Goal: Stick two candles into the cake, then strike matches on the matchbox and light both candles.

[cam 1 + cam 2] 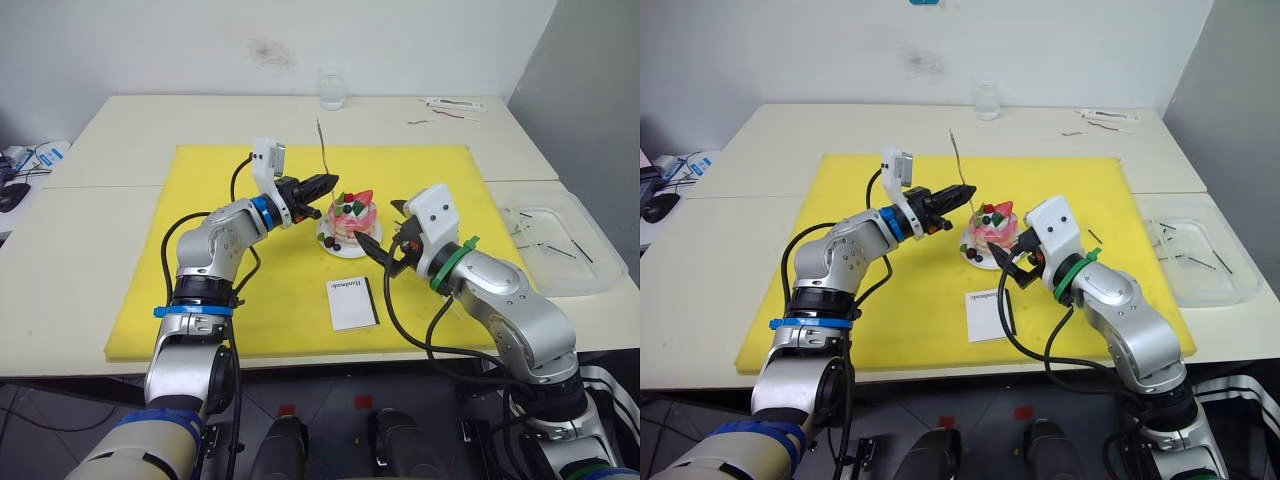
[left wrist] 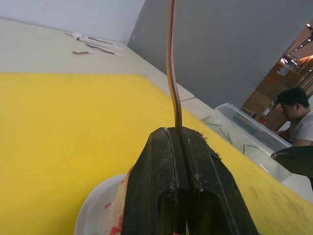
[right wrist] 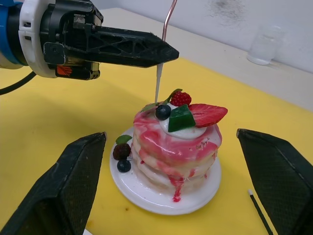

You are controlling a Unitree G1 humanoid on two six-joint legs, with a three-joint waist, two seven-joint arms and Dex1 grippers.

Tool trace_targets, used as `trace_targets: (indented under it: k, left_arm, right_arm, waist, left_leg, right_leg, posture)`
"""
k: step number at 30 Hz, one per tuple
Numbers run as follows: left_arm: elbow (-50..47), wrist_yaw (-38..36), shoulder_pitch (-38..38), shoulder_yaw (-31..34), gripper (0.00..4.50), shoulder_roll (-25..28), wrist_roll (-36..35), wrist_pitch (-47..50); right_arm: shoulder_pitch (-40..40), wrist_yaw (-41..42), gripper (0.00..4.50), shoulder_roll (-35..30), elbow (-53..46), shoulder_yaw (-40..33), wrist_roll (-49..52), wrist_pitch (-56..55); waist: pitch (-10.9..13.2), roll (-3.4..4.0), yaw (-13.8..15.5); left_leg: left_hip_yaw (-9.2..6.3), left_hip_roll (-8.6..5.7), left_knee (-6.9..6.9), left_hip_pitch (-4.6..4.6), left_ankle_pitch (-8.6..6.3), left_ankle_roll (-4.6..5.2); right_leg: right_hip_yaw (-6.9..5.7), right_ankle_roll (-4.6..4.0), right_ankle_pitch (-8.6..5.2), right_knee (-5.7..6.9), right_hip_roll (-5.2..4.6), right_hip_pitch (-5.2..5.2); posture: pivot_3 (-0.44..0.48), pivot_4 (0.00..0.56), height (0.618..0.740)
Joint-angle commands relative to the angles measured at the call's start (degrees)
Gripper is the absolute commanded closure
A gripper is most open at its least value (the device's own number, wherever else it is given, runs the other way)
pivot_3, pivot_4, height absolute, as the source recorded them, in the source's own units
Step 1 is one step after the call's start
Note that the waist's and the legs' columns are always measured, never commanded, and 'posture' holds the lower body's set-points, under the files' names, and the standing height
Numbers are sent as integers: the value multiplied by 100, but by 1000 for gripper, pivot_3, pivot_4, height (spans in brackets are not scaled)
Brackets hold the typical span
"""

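The pink-and-red cake (image 1: pixel 352 220) sits on its small white plate (image 3: pixel 146 196) at the middle of the yellow mat (image 1: pixel 200 280). My left gripper (image 1: pixel 335 181) is shut on a thin candle (image 1: pixel 322 150). It holds the candle upright just above the cake's left edge, pale lower end (image 3: pixel 158 83) near the topping. My right gripper (image 1: pixel 386 228) is open beside the cake on its right, with fingers (image 3: pixel 73 186) spread and pointing towards the cake. The white matchbox (image 1: pixel 352 303) lies flat in front of the cake. One match (image 3: pixel 259 213) lies on the mat right of the plate.
A clear plastic tray (image 1: pixel 600 285) with several thin sticks in it stands off the mat at the right. At the table's back edge is a glass (image 1: pixel 332 90), and small items (image 1: pixel 455 103) lie at the back right. A person (image 2: pixel 296 115) sits beyond the table.
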Motion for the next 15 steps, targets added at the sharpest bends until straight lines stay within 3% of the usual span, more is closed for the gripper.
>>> trace_targets:
  k: [1, 15]
  left_arm:
    - [-95, -52, -78, 43, 4500, 15, 33, -128]
    - [-10, -69, -104, 58, 4500, 11, 115, -235]
  right_arm:
    - [-79, -22, 33, 8, -197, -150, -7, -12]
    - [-109, -23, 33, 43, -153, -139, -12, -22]
  waist:
    - [0, 0, 0]
    - [0, 0, 0]
  left_leg:
    - [0, 0, 0, 0, 0, 0]
    - [0, 0, 1, 0, 0, 0]
  right_leg:
    - [0, 0, 0, 0, 0, 0]
    - [0, 0, 0, 2, 0, 0]
  posture:
    - [0, 150, 740]
    - [0, 150, 740]
